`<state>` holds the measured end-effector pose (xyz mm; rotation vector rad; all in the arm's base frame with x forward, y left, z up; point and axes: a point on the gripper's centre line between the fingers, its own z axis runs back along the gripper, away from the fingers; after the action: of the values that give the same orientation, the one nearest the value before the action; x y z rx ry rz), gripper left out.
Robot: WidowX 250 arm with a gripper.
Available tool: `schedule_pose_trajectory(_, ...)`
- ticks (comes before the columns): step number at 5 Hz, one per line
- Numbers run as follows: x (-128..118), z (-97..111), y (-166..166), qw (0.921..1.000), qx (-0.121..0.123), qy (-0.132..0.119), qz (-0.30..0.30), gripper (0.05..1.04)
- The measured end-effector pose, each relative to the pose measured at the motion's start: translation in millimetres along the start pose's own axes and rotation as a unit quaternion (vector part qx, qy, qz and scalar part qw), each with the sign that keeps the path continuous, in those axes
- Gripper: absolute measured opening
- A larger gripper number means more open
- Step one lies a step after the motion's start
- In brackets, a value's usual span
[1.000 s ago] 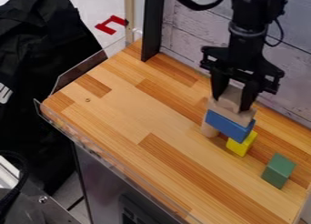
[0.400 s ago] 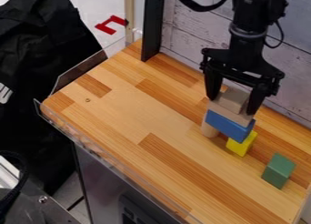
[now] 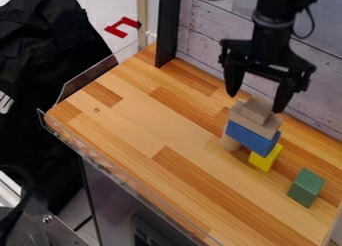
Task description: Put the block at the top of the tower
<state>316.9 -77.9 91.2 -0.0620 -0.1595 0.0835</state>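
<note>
The black gripper (image 3: 255,104) is positioned over the tower (image 3: 238,133), fingers spread apart. The small tan wooden block (image 3: 256,110) rests at the top, on the wider tan wooden block (image 3: 251,122), above the blue rectangular block (image 3: 254,140)

Top block (image 3: 256,109): light, greyish tan. Slab (image 3: 240,118) beneath it: pale tan. Blue block (image 3: 250,138): a single mid-blue. Cylinder (image 3: 230,143): pale beige. Yellow block (image 3: 264,159): bright lemon tone. Green block (image 3: 307,186): deep green, its faces differing in shade. Claw (image 3: 256,103): black. Counter (image 3: 133,115): honey and orange-brown strips in a staggered parquet pattern. Wall (image 3: 204,37): pale grey-lilac planks, streaked and divided by darker lines. Post (image 3: 167,30): black. Bracket-shaped piece (image 3: 117,28): red. Cloth (image 3: 47,40): black.
</note>
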Motion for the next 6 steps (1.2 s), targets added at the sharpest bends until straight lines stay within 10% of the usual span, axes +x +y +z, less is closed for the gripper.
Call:
schedule_pose_trajectory(2, -20.2, 32.3, 6.5, 0.9994, 0.012, -0.029, 0.013, 0.999)
schedule_pose_trajectory(6, -60.8, 16.8, 1.4, 0.9998, 0.003, 0.015, 0.016, 0.999)
